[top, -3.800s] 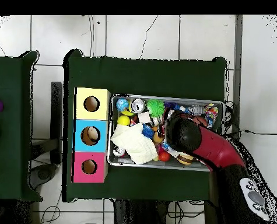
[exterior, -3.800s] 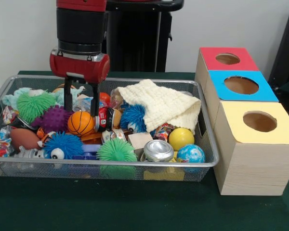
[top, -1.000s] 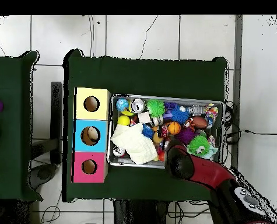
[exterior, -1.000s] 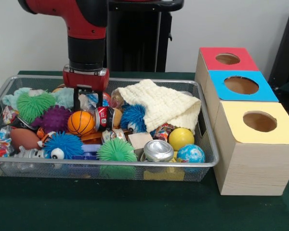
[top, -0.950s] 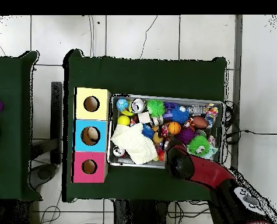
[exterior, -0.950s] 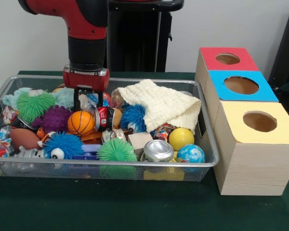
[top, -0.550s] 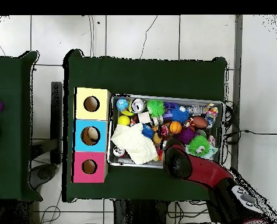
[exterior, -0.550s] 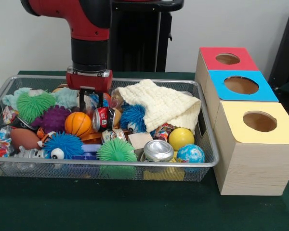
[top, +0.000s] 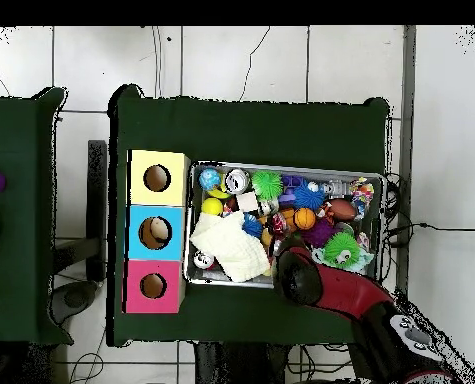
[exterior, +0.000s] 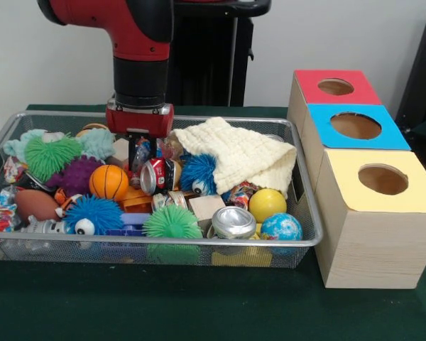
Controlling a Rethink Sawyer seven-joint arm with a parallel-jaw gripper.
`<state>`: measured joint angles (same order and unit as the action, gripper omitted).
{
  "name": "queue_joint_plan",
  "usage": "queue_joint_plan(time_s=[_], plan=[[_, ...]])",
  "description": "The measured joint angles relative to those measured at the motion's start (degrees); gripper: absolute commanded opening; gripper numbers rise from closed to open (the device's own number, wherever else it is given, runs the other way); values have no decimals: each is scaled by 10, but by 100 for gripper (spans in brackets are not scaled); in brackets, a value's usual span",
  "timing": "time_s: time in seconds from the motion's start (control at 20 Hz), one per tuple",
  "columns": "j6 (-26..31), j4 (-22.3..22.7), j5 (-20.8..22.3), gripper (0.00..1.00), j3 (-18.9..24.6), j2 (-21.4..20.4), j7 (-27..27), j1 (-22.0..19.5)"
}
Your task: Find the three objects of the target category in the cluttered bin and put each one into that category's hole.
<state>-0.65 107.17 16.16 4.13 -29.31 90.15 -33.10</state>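
The wire mesh bin (exterior: pixel 163 243) is full of toys. My gripper (exterior: pixel 143 152) is low at the bin's back middle, open, its fingers either side of a wrinkly clear packet (exterior: pixel 145 148) with blue and white in it. A red can (exterior: pixel 156 175) lies just in front of it and an orange ball (exterior: pixel 108 182) to its left. A pale teal cloth lies behind the green spiky ball (exterior: pixel 172 221). In the overhead view the arm (top: pixel 326 285) hides the gripper over the bin (top: pixel 281 166).
Three wooden boxes with round holes stand right of the bin: red top (exterior: pixel 335 87), blue top (exterior: pixel 355 126), yellow top (exterior: pixel 383 179). A cream cloth (exterior: pixel 234 155) covers the bin's back right. Spiky balls, a silver can (exterior: pixel 233 222) and a yellow ball (exterior: pixel 267 204) crowd the front.
The gripper moved right along the back of the bin onto the packet. The orange ball shifted left and the red can shifted a little.
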Motion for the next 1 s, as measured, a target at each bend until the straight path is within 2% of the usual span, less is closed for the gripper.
queue_joint_plan(time_s=[0.5, 0.7, 1.0], plan=[[0, 3, 0, 0, 1, -10, 0, -2], [6, 11, 0, 0, 5, -29, 0, -5], [44, 20, -1, 0, 18, -72, 0, -10]])
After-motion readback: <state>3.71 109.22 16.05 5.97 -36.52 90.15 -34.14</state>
